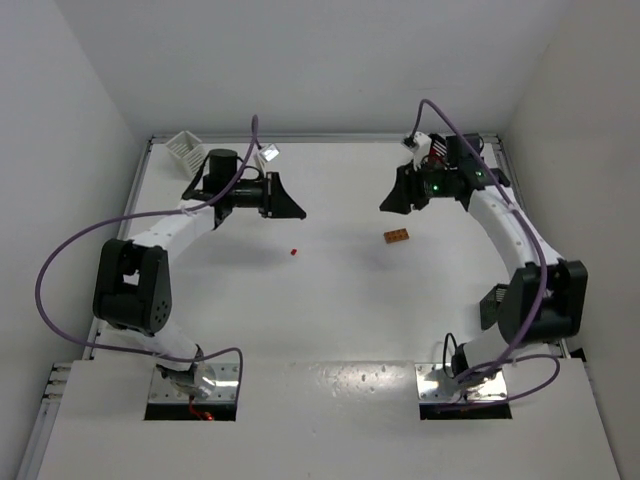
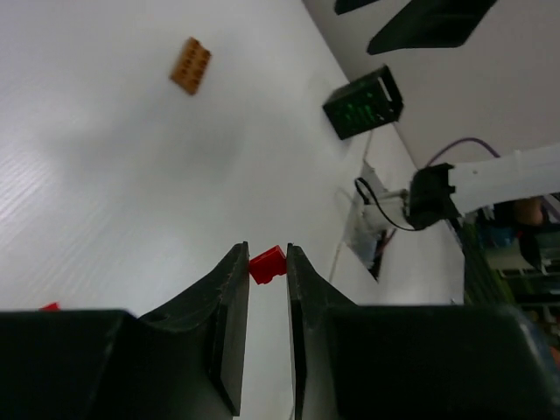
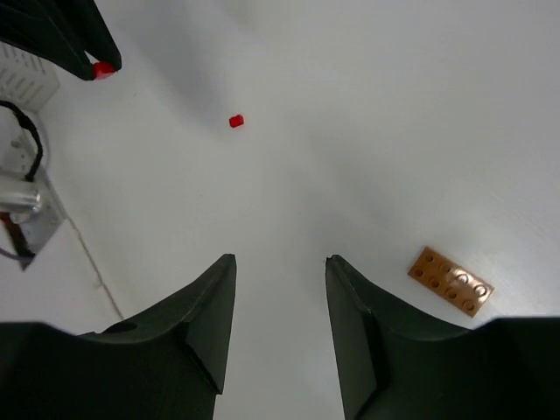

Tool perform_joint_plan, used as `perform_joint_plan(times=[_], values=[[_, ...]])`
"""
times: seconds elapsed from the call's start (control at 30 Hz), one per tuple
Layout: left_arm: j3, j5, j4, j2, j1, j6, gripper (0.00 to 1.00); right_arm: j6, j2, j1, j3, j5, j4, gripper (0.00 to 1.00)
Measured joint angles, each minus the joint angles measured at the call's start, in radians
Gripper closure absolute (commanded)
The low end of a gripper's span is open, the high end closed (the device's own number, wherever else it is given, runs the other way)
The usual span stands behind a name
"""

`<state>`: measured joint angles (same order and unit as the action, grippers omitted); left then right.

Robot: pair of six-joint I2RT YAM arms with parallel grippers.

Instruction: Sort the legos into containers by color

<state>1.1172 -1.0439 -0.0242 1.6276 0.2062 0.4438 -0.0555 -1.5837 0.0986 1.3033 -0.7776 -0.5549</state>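
left gripper (image 2: 268, 254): clamped on red brick (image 2: 265, 266) at fingertips | right gripper (image 3: 280, 262): jaws apart | orange-brown plate (image 3: 449, 280): on the table, well below the right gripper

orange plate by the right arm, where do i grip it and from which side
Pinch the orange plate across its long edges, the narrow way, with the right gripper coming straight down: it lies flat, studs up, too thin to catch from the side.

No text, number, brand or sign can be read in any view. The orange-brown plate (image 3: 450, 281) bears studs only. Any marking on the right arm (image 1: 505, 222) is possibly too small to resolve.
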Motion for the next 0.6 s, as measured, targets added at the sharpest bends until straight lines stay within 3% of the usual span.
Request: perform_joint_plan(times=[0.1,0.23,0.6], values=[[0.005,-0.067,0.020,-0.010,0.027,0.067,0.88,-0.042,0.087,0.021,-0.085,0.000,0.108,0.55],[0.014,-0.120,0.034,-0.008,0.050,0.146,0.88,-0.090,0.110,0.074,-0.160,-0.016,0.233,0.47],[0.051,-0.193,0.086,0.054,0.076,0.320,0.88,-0.163,0.111,0.238,-0.239,-0.072,0.381,0.45]])
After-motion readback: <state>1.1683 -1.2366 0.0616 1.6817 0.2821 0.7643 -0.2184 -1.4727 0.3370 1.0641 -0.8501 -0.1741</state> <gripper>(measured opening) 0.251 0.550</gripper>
